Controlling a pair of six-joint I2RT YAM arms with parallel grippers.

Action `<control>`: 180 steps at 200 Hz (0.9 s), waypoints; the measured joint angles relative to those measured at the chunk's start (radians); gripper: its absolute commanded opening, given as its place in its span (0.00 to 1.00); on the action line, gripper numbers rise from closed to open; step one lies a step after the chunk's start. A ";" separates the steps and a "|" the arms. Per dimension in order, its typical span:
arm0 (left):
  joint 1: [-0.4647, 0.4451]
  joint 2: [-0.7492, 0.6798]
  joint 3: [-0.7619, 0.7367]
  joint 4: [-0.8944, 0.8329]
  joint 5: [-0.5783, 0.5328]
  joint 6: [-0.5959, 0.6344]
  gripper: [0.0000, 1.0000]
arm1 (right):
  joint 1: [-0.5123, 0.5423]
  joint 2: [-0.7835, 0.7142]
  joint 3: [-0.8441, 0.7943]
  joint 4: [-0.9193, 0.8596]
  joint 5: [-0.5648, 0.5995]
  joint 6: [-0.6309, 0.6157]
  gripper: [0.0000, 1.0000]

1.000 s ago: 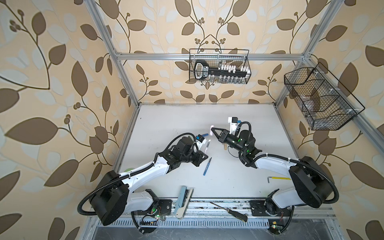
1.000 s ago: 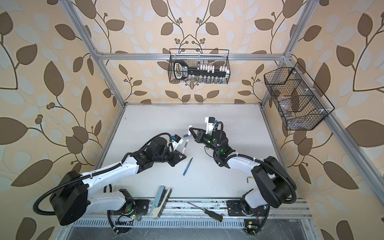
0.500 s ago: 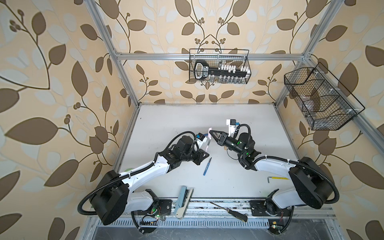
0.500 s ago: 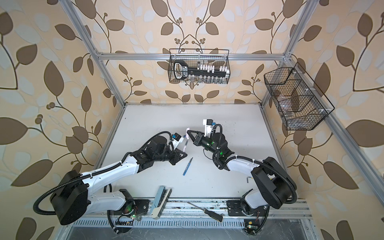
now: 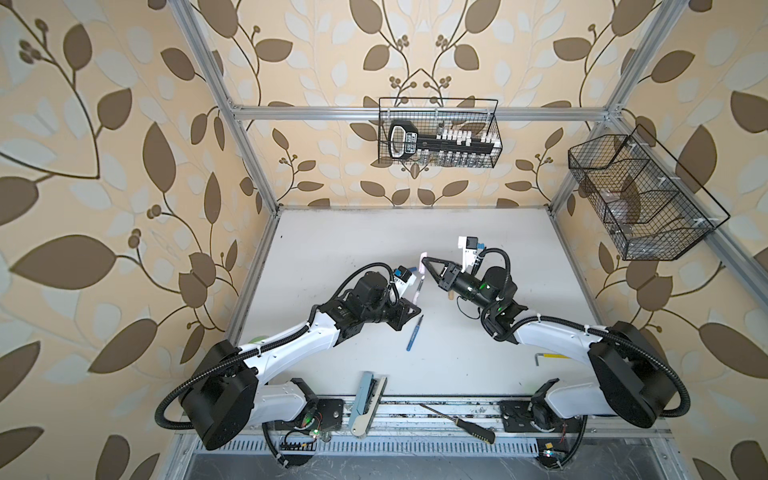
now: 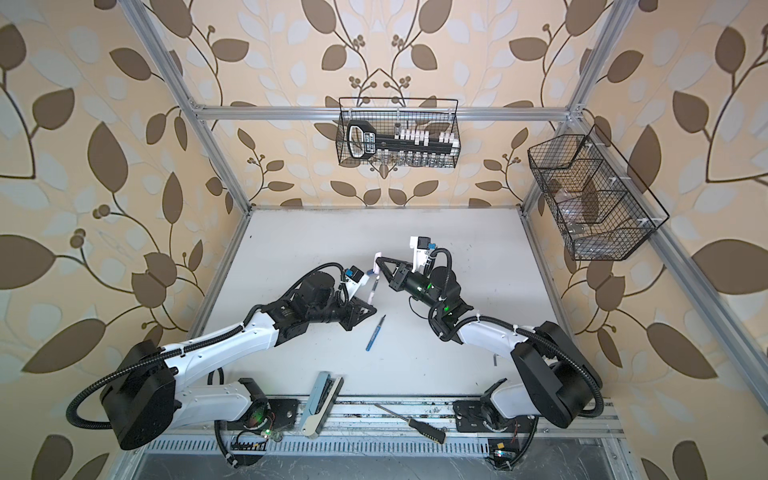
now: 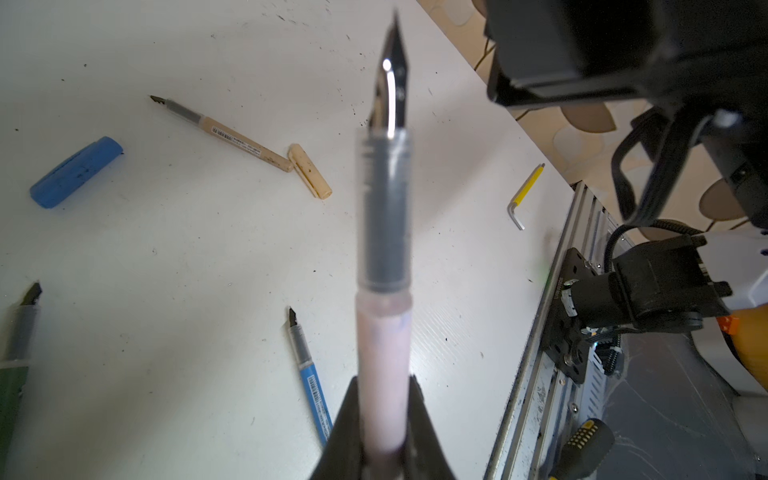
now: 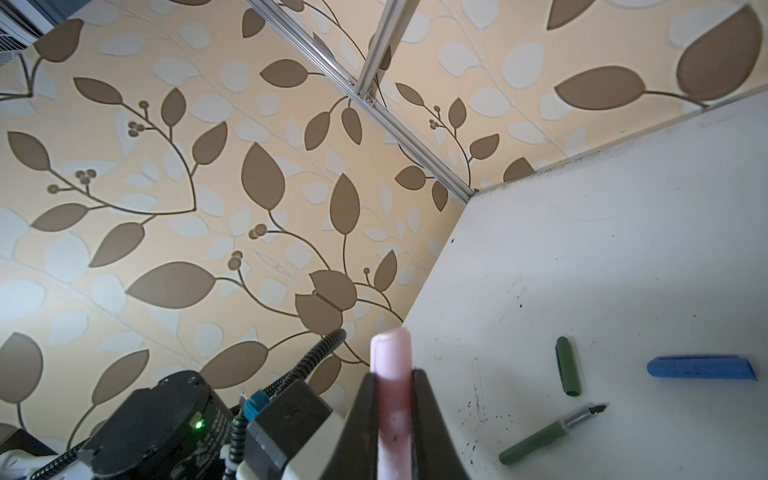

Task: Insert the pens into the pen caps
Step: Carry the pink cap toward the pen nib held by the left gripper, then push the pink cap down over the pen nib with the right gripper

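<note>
left gripper (image 7: pixel 384 384) is clamped tight on the lower barrel of the pale pink pen (image 7: pixel 384 332). it holds the pen in the air above the white table (image 7: pixel 166 257), with the clear grip section and dark nib pointing away from the wrist. right gripper (image 8: pixel 394 376) is closed on the pale pink cap (image 8: pixel 392 353), also raised, and the cap's rounded end sticks out past the jaws. in a top view the cap (image 5: pixel 424 266) sits just beside the pen's nib end (image 5: pixel 419 286); whether they touch cannot be told.

on the table lie a blue pen (image 7: pixel 309 374), a blue cap (image 7: pixel 77 172), a tan pen (image 7: pixel 232 137) with its tan cap (image 7: pixel 311 171) just beside its tail, a green pen (image 8: pixel 544 436) and a green cap (image 8: pixel 567 365).

the pen and cap look light, stiff and smooth. a round plastic barrel is likely to twist or slide between flat jaws under an end-on push. the nib looks fine and probably bends if it strikes the cap's rim. the best hold seems to be the coloured barrel, leaving the grip section bare. the cap is best held near its closed end, with the mouth free.
</note>
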State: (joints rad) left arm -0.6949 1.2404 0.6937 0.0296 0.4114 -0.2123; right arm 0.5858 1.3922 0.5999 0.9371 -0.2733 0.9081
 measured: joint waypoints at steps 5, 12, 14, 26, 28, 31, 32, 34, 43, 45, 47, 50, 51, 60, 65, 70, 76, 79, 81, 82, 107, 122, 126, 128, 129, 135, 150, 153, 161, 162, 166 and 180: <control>0.000 0.000 0.000 0.000 0.000 0.000 0.14 | -0.001 -0.005 0.000 -0.002 0.000 -0.001 0.13; 0.000 0.000 0.000 0.000 0.000 0.000 0.14 | -0.002 -0.012 0.000 -0.005 0.001 -0.005 0.13; 0.000 0.000 0.000 0.000 0.000 0.000 0.14 | -0.002 -0.014 0.000 -0.005 0.001 -0.004 0.13; 0.000 0.000 0.000 -0.001 0.000 0.000 0.14 | -0.002 -0.025 0.000 -0.013 0.003 -0.013 0.13; 0.000 0.000 0.000 -0.001 0.000 0.000 0.14 | -0.002 -0.026 0.000 -0.013 0.003 -0.013 0.13; 0.000 0.000 0.000 -0.001 0.000 0.000 0.14 | -0.002 -0.028 0.000 -0.015 0.004 -0.016 0.13; 0.000 0.000 0.000 -0.001 0.000 0.000 0.14 | -0.002 -0.029 0.000 -0.016 0.004 -0.017 0.13; 0.000 0.000 0.000 -0.001 0.000 0.000 0.14 | -0.002 -0.030 0.000 -0.017 0.004 -0.017 0.13; 0.000 -0.001 0.000 -0.001 0.000 0.000 0.14 | -0.002 -0.034 0.000 -0.021 0.004 -0.023 0.13; 0.000 -0.001 0.000 -0.001 0.000 0.000 0.14 | -0.002 -0.034 0.000 -0.023 0.004 -0.024 0.13; 0.000 -0.001 0.000 -0.001 0.000 0.000 0.14 | -0.001 -0.035 0.000 -0.024 0.005 -0.024 0.13; 0.000 -0.001 0.000 -0.001 0.000 -0.001 0.14 | -0.001 -0.036 0.000 -0.027 0.005 -0.027 0.13; 0.000 -0.001 0.000 -0.001 0.000 0.000 0.14 | -0.001 -0.036 0.000 -0.027 0.005 -0.027 0.13; 0.000 -0.002 0.000 0.000 0.000 0.000 0.14 | 0.000 -0.038 -0.001 -0.031 0.008 -0.031 0.13; 0.000 -0.002 0.000 0.000 0.000 -0.001 0.14 | 0.001 -0.039 -0.002 -0.033 0.008 -0.035 0.13; 0.000 -0.002 0.000 0.001 0.000 -0.002 0.14 | 0.002 -0.039 -0.004 -0.035 0.011 -0.037 0.13; 0.000 -0.002 0.000 0.001 0.000 -0.003 0.14 | 0.003 -0.039 -0.006 -0.038 0.012 -0.039 0.13; 0.000 -0.002 0.000 0.002 0.000 -0.003 0.14 | 0.004 -0.039 -0.007 -0.040 0.012 -0.039 0.13; 0.000 -0.002 0.000 0.002 0.000 -0.003 0.14 | 0.005 -0.039 -0.007 -0.041 0.013 -0.039 0.13; 0.000 -0.002 0.000 0.002 0.000 -0.003 0.14 | 0.005 -0.039 -0.007 -0.042 0.013 -0.039 0.13; -0.003 -0.006 0.000 0.002 0.000 -0.005 0.14 | 0.011 -0.039 -0.011 -0.059 0.023 -0.050 0.13; -0.008 -0.011 0.000 0.001 0.000 -0.005 0.14 | 0.014 -0.039 -0.011 -0.062 0.029 -0.054 0.13; -0.012 -0.012 0.000 0.001 0.000 -0.005 0.14 | 0.014 -0.039 -0.011 -0.062 0.030 -0.054 0.13; -0.013 -0.013 0.000 0.001 0.000 -0.005 0.14 | 0.014 -0.039 -0.011 -0.061 0.031 -0.054 0.13; -0.013 -0.013 0.000 0.001 0.000 -0.005 0.14 | 0.014 -0.039 -0.011 -0.061 0.031 -0.054 0.13; -0.013 -0.014 0.000 0.001 0.000 -0.005 0.14 | 0.015 -0.039 -0.011 -0.061 0.031 -0.054 0.13; -0.013 -0.018 0.001 0.001 0.000 -0.005 0.14 | 0.018 -0.039 -0.011 -0.059 0.031 -0.056 0.13; -0.013 -0.019 0.001 0.001 0.000 -0.005 0.14 | 0.019 -0.039 -0.011 -0.059 0.032 -0.057 0.13; -0.013 -0.021 0.001 0.001 0.000 -0.005 0.14 | 0.022 -0.039 -0.011 -0.058 0.033 -0.057 0.13; -0.013 -0.021 0.001 0.001 0.000 -0.005 0.14 | 0.022 -0.039 -0.011 -0.058 0.033 -0.057 0.13; -0.013 -0.022 0.001 0.001 0.000 -0.005 0.14 | 0.023 -0.039 -0.011 -0.058 0.034 -0.057 0.13; -0.013 -0.027 0.001 0.001 0.000 -0.005 0.14 | 0.024 -0.039 -0.012 -0.058 0.034 -0.060 0.13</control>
State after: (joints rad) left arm -0.7082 1.2137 0.6945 0.0303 0.4114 -0.2169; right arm 0.6098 1.3533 0.5880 0.8791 -0.2394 0.8482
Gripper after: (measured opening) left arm 0.144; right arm 0.137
